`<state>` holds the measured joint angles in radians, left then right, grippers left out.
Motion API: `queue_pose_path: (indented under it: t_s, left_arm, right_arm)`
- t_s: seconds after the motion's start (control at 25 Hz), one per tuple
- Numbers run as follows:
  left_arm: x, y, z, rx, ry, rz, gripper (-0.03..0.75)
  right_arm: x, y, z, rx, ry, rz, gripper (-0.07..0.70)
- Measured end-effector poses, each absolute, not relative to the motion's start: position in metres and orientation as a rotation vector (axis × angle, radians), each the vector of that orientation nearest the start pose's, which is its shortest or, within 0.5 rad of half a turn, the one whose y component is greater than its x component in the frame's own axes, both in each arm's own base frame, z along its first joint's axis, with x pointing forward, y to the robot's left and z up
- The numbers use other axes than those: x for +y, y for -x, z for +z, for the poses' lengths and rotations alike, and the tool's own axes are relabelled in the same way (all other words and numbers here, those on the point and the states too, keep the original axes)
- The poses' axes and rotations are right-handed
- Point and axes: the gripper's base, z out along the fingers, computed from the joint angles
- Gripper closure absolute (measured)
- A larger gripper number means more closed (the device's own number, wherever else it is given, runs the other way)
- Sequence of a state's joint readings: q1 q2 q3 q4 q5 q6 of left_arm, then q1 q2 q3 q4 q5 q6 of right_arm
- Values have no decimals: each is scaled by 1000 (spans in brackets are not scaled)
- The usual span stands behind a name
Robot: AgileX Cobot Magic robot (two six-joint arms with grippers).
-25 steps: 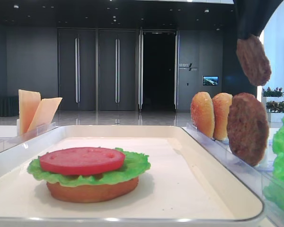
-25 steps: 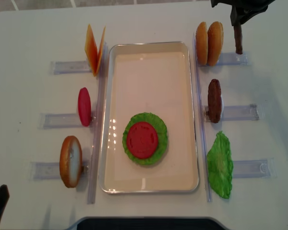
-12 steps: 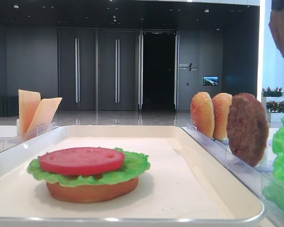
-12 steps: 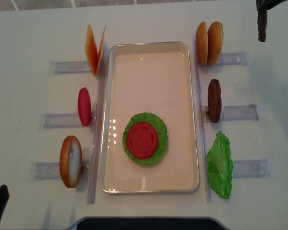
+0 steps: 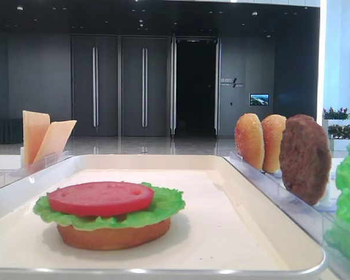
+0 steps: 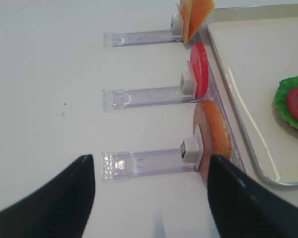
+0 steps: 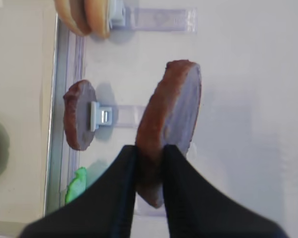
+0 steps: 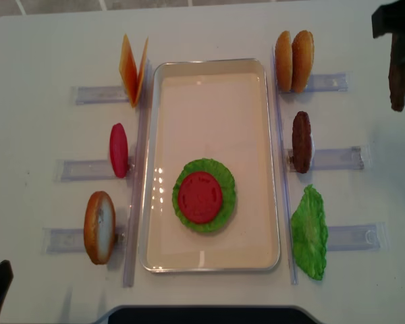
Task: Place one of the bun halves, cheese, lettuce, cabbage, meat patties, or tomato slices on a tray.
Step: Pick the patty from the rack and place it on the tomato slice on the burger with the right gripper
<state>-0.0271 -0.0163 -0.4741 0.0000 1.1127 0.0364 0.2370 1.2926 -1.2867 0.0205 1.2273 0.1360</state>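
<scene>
My right gripper [image 7: 149,153] is shut on the edge of a brown meat patty [image 7: 174,109], held on edge above the bare table right of the racks. From overhead, this patty [image 8: 397,84] hangs below the right gripper [image 8: 396,59] at the far right. A second patty [image 8: 301,142] stands in its rack. The white tray [image 8: 209,81] holds a flat bun half [image 5: 114,236] with lettuce [image 8: 204,228] and a tomato slice [image 8: 200,196] on top. My left gripper [image 6: 151,173] is open and empty over the table beside a racked bun half [image 6: 216,134].
Clear racks line both sides of the tray. On the left stand cheese slices [image 8: 133,67], a tomato slice [image 8: 119,150] and a bun half [image 8: 99,227]. On the right stand two bun halves [image 8: 294,61] and a lettuce leaf [image 8: 309,233].
My right gripper has carried the patty rightward, then toward the near side, out of the high exterior view. The left gripper and the tray stack have not moved.
</scene>
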Motion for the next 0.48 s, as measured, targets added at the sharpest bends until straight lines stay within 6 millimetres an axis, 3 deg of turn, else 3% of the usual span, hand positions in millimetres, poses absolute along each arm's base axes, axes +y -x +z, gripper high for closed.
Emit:
queue_pose_path:
  t_s: [0.2, 0.48]
  left_arm:
    - [0, 7, 266, 2105, -67, 6, 181]
    - [0, 7, 266, 2105, -67, 6, 181]
  right_arm:
    - [55, -203, 356, 2733, 126, 194, 485]
    - [52, -174, 350, 2730, 123, 261, 485]
